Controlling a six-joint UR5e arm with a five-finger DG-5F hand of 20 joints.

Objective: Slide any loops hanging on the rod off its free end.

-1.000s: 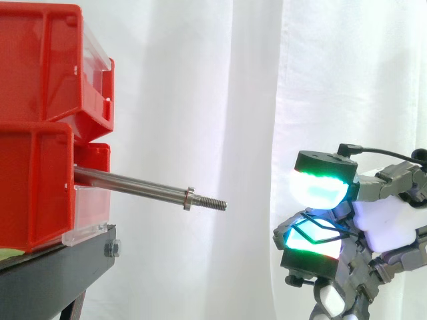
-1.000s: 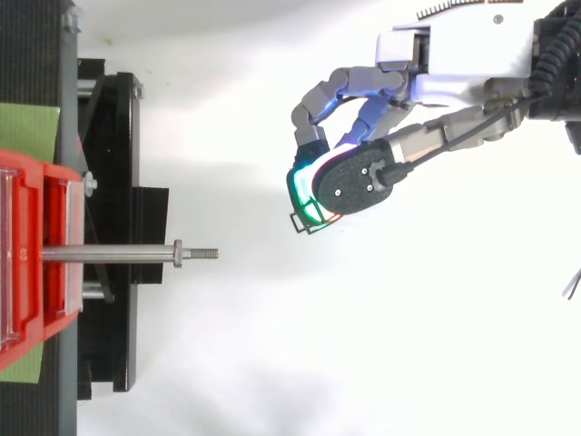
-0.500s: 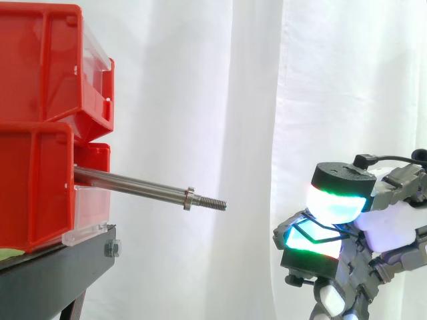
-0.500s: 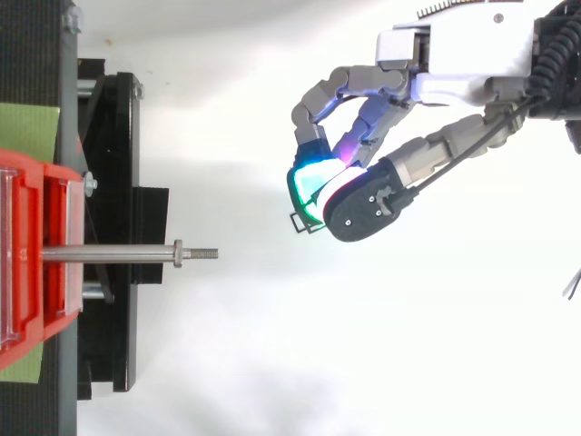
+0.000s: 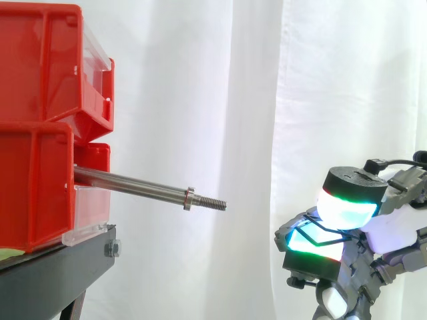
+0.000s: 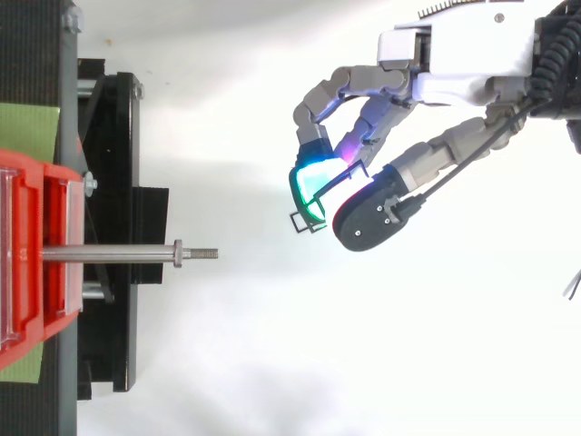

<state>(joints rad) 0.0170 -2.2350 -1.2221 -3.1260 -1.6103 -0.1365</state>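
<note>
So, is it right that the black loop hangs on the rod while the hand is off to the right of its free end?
No: the rod is bare; the loop is held in the fingers of the hand, off to the right of its free end, as the side view shows.

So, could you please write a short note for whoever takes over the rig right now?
The hand is off to the right of the rod, beyond its free end; its grip is unclear.
The loop is at the hand, off the rod.
The rod is bare and sticks out from the red bins.
Done: loop removed.
Left: nothing hangs on the rod; probably just put the loop down.
</note>
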